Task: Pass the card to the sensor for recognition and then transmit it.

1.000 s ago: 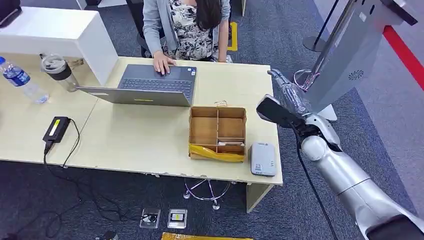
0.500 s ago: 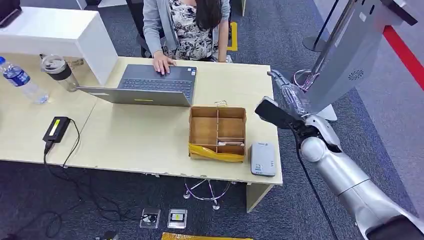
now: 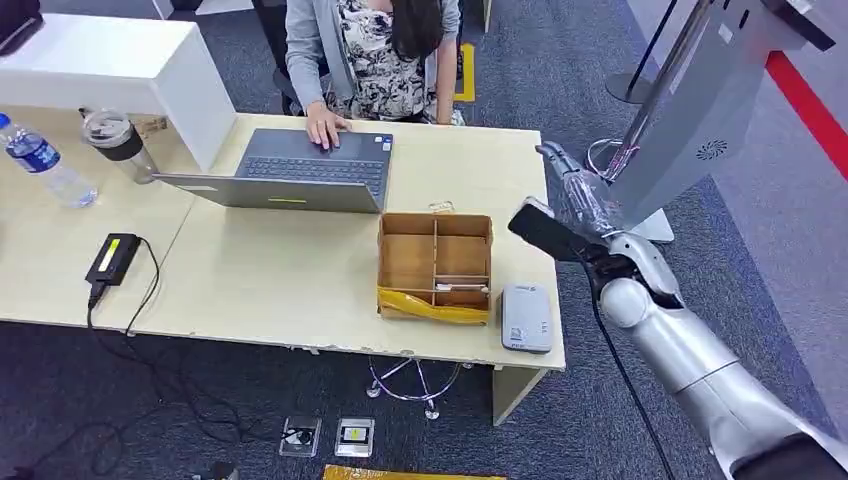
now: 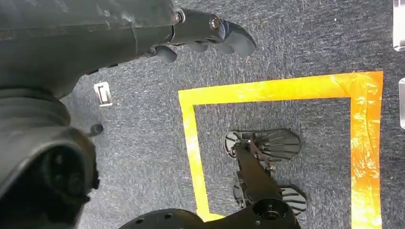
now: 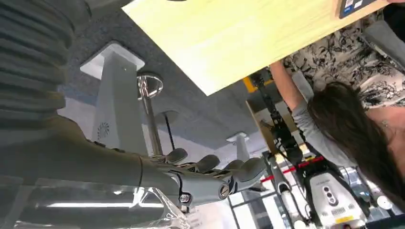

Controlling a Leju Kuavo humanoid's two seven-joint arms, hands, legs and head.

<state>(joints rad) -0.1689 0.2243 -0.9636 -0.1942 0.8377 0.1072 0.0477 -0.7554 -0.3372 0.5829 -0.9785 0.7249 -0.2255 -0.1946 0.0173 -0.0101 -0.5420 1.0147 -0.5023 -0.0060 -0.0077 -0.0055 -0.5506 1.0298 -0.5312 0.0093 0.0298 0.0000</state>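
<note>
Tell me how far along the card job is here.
Done, apparently: nothing yet; the right hand is empty beyond the table's right edge. In hand: nothing. Left: picking up the card, presenting it to the grey sensor beside the box, then handing it on.

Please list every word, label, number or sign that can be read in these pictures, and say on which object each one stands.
No text can be read in any view.
Water bottle: blue label, too small to read.
Grey sensor: small print, blurred.
Laptop: stickers, unreadable.
Power adapter: label, too blurred to read.
Floor sockets: markings, too small to read.
Machine behind the person: yellow label, blurred.
</note>
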